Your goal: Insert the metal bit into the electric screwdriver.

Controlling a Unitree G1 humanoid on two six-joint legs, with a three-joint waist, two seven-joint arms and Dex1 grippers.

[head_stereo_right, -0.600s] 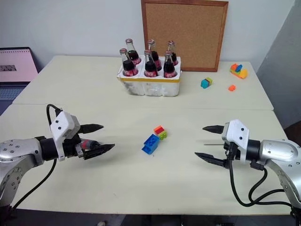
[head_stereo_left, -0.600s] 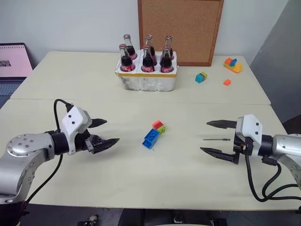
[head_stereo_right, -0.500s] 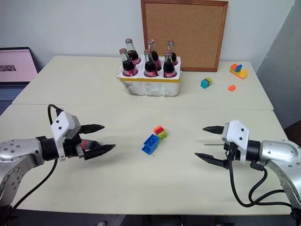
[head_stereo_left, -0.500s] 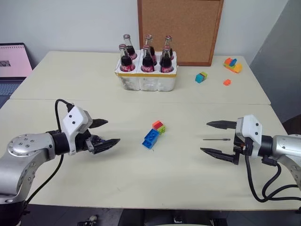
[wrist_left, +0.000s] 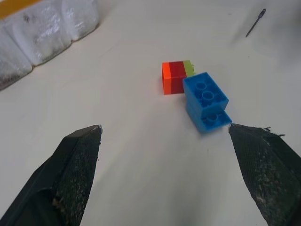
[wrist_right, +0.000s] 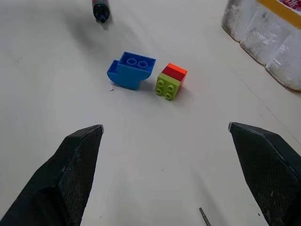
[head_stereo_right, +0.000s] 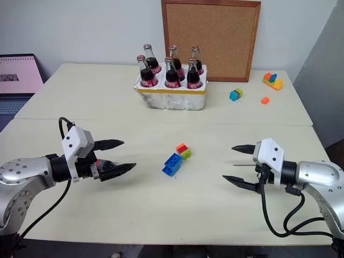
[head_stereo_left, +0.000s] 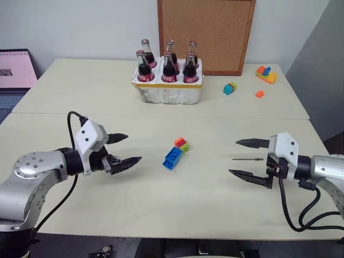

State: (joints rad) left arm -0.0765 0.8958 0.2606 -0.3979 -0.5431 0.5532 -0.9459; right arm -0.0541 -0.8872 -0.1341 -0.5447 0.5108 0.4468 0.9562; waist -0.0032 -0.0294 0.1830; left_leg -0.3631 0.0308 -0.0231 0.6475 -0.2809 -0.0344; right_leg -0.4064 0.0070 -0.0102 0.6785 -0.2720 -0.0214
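Left gripper: jaws spread wide, nothing pinched. It has crept a little toward the table centre over the last half second, fingers aimed at the blue block. The electric screwdriver lies on the table right under and between those fingers, near their roots; a reddish mark shows there in the right eye view. It has not been lifted or shifted. No contact that I can see.

Right gripper: jaws also spread wide, empty. No visible move since the earlier frames. The metal bit lies flat on the table below its two fingers, running along them, apart from both.

Outward: the blue block and a small red/green block stack sit between the two grippers, ahead of both sets of tips. The crate of cola bottles is well beyond, across the table from the left jaws. Loose coloured blocks lie far beyond the right jaws.

Judgement: only the left arm is adjusting, probably lining up over the screwdriver body. Task is at the start: both parts on the table, neither grasped. Each jaw pair is still well above its part, so it would have to come down before closing. The bit is thin and flat on the table, so it could slip or roll when pinched.
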